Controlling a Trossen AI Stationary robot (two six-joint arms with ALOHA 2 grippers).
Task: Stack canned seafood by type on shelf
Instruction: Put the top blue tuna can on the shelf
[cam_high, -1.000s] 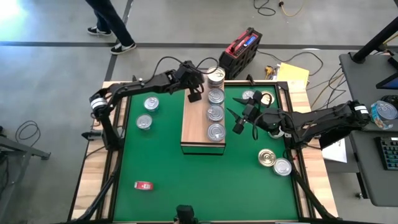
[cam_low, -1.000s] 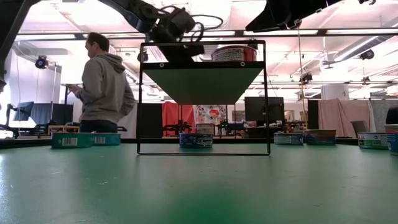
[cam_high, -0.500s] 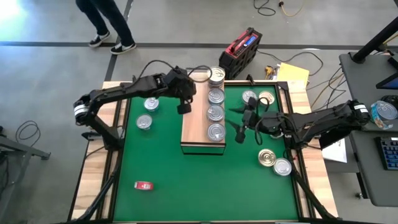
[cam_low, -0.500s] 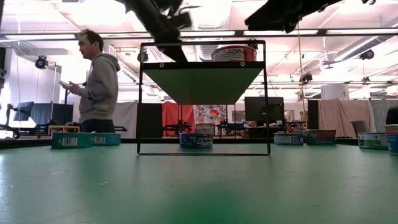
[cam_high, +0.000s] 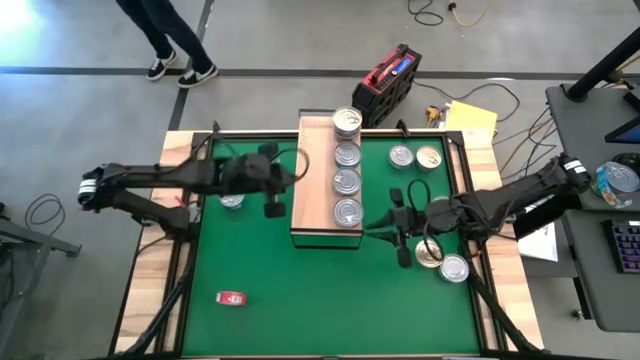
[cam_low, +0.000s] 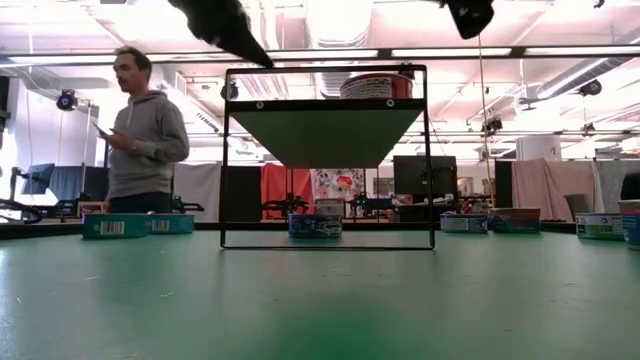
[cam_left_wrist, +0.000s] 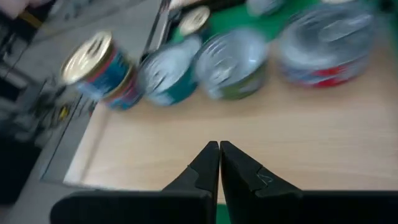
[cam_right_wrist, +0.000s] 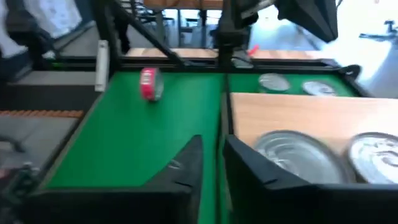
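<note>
Hovering empty beside the shelf (cam_high: 327, 180), both claws: left claw (cam_left_wrist: 219, 163) pinched, right claw (cam_right_wrist: 211, 163) narrowly parted.

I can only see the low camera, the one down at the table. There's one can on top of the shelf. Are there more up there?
Observer: Yes. From above, a row of four cans stands along the shelf.
Operator: Where did the left gripper go? I only see a dark bit at the top.
Observer: The left gripper is over the green mat beside the shelf, shut and empty.
Operator: And the other one?
Observer: The right gripper is on the shelf's other side, next to a gold-lidded can on the mat.
</note>
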